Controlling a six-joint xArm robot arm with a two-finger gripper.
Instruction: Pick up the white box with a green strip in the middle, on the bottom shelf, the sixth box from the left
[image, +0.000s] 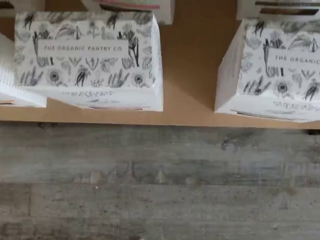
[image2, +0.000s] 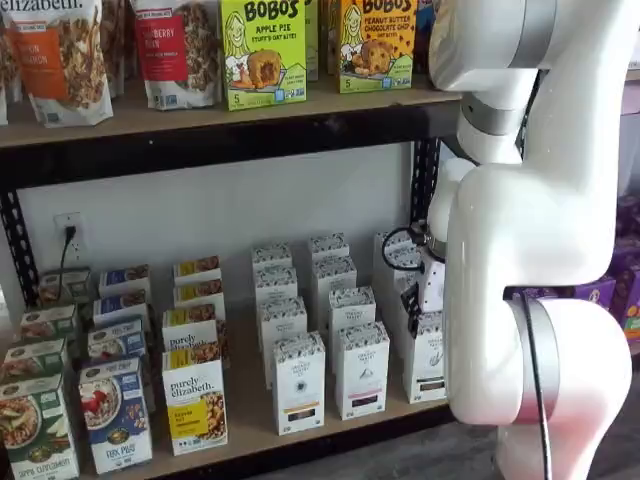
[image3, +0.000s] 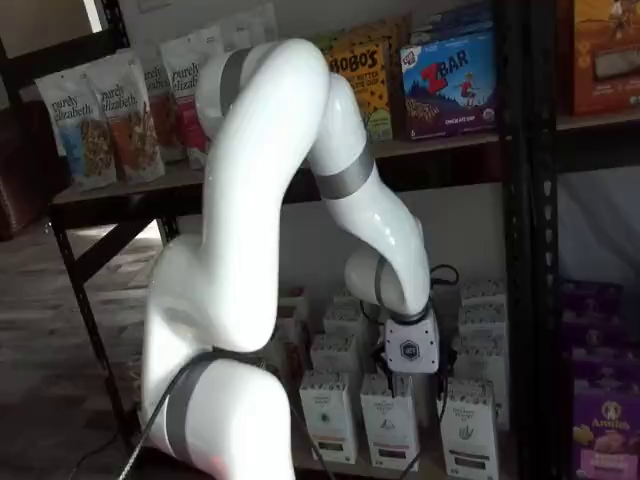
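The white box stands at the front of the bottom shelf. It is the right-most of three like white cartons with speckled tops, and my arm partly covers it. It also shows in a shelf view. In the wrist view its flower-patterned top sits at the tan board's front edge. My gripper hangs low over the front row of white cartons, holding nothing. In a shelf view the gripper is mostly hidden, so no gap between its fingers can be made out.
A like white carton stands beside the target, with a bare gap of board between them. More white cartons and a purely elizabeth box stand to the left. Purple boxes are at the right. Grey plank floor lies in front.
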